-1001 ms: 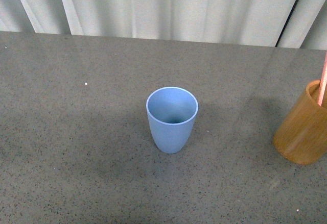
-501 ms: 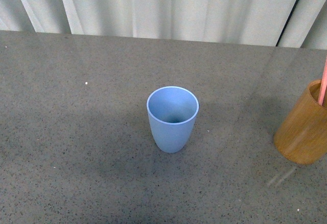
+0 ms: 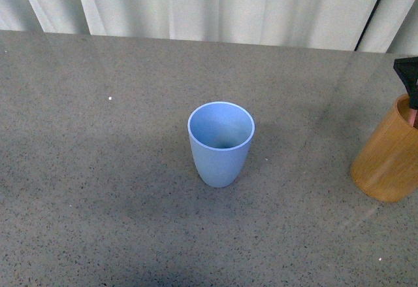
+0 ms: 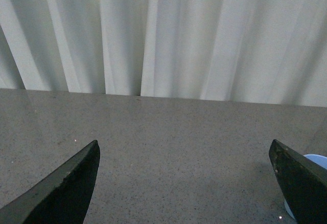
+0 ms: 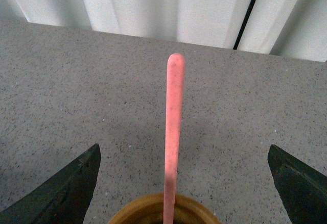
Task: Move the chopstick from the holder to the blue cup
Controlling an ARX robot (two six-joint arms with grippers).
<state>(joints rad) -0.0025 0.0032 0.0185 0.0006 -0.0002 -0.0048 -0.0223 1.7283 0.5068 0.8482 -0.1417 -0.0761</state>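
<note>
The light blue cup (image 3: pixel 221 144) stands upright and empty in the middle of the grey table. The orange-brown wooden holder (image 3: pixel 388 159) stands at the right edge of the front view, with a short piece of the pinkish-red chopstick (image 3: pixel 413 118) showing in it. A black part of my right gripper (image 3: pixel 407 72) hangs just above the holder. In the right wrist view the chopstick (image 5: pixel 173 132) rises from the holder (image 5: pixel 134 211), standing between the spread fingers of the open right gripper (image 5: pixel 184 180) and untouched by them. My left gripper (image 4: pixel 184 183) is open and empty over bare table, with a sliver of the blue cup (image 4: pixel 312 158) behind one finger.
The grey speckled table (image 3: pixel 98 189) runs back to a white curtain (image 3: pixel 215 6). A dark vertical gap (image 3: pixel 372 12) shows in the curtain at the back right.
My right gripper has come into the front view above the holder and now covers the chopstick's upper part. The whole front view has shifted slightly.
</note>
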